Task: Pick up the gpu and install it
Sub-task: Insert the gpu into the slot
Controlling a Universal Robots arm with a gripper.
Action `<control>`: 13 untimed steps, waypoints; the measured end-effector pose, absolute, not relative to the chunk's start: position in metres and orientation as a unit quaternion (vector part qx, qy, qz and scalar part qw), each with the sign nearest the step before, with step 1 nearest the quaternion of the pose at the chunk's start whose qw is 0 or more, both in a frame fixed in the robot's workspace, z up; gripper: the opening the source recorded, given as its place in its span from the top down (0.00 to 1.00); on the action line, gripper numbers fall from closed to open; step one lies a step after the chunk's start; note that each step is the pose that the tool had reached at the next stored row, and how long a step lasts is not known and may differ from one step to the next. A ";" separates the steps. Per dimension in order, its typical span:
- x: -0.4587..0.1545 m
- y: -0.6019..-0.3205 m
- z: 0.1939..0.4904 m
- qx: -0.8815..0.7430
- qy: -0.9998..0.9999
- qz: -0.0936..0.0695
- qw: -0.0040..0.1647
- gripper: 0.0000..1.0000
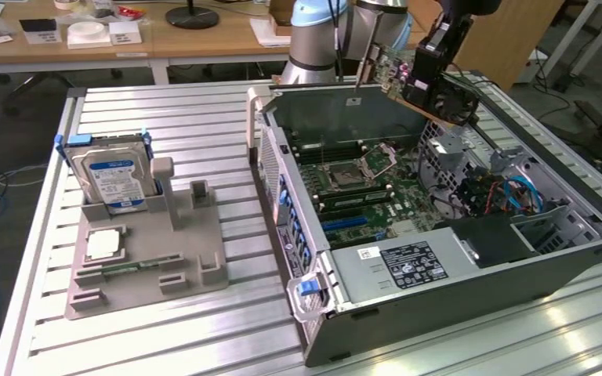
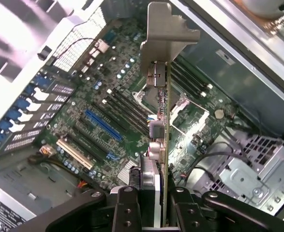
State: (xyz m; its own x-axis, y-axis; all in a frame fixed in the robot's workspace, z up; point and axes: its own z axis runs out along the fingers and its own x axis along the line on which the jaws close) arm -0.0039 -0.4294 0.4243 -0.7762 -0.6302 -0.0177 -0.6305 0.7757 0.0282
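Wrist view: the gpu (image 2: pixel 165 121) is clamped edge-on in the pincer (image 2: pixel 154 205) and held above the motherboard (image 2: pixel 98 111); in the exterior view it is seen tilted over the open computer case (image 1: pixel 469 298) on the counter (image 1: pixel 175 329)

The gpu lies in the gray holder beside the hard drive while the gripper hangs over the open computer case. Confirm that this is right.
Not quite. The gpu is not in the gray holder beside the hard drive: it is clamped in the gripper, which hangs over the open computer case. The exterior view shows it held up there.
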 end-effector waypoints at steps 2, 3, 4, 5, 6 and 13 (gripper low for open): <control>-0.004 -0.429 0.424 -0.350 0.936 0.016 0.003 0.72; -0.004 -0.429 0.424 -0.358 0.934 0.016 0.003 0.72; -0.004 -0.429 0.424 -0.366 0.931 0.016 0.003 0.72; -0.004 -0.429 0.424 -0.373 0.928 0.016 0.003 0.72; -0.004 -0.429 0.424 -0.381 0.925 0.016 0.003 0.72; -0.004 -0.429 0.424 -0.433 0.901 0.017 0.002 0.72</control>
State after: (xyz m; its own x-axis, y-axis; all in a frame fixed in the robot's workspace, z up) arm -0.0039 -0.4294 0.4241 -0.6249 -0.7805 -0.0177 -0.7806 0.6244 0.0282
